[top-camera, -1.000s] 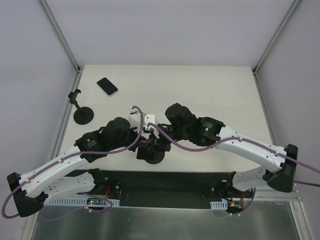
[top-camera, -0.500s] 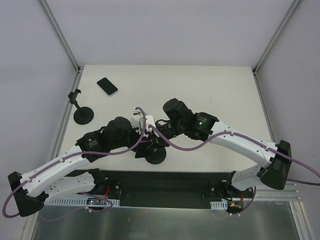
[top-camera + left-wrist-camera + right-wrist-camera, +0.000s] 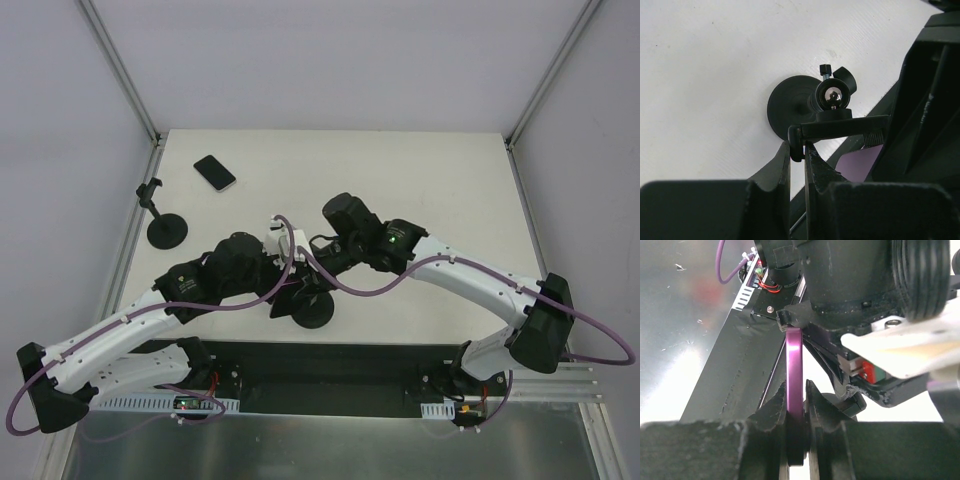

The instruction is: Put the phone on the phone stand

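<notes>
While the left arm (image 3: 120, 328) stretched up from the near left corner and the right arm (image 3: 470, 283) bent in from the near right, their wrists met low over the near middle of the tabletop (image 3: 430, 190), almost touching. Between them stood the stand (image 3: 312, 313), its round base close to the tabletop's near edge. From above, the wrists and a looping cable (image 3: 345, 290) hid most of it.

A second stand (image 3: 166, 231) stood at the left edge. A black phone (image 3: 214, 172) lay flat beyond it, toward the far left corner. Both were well apart from the arms.

From the left wrist, the stand's clamp bar (image 3: 845, 127) ran crosswise below the ball joint (image 3: 831, 96). The left fingers (image 3: 777, 170) were nearly pressed together, pinching the bar's hooked end. Just below the bar showed a patch of the purple phone (image 3: 860, 164), beside the dark bulk of the right wrist.

From the right wrist, the purple phone (image 3: 794, 365) stood edge-on. The right fingers (image 3: 774, 412) squeezed its two faces at the near end. Its far end met a small black hook (image 3: 784, 319); whether it sat inside the clamp could not be told.
</notes>
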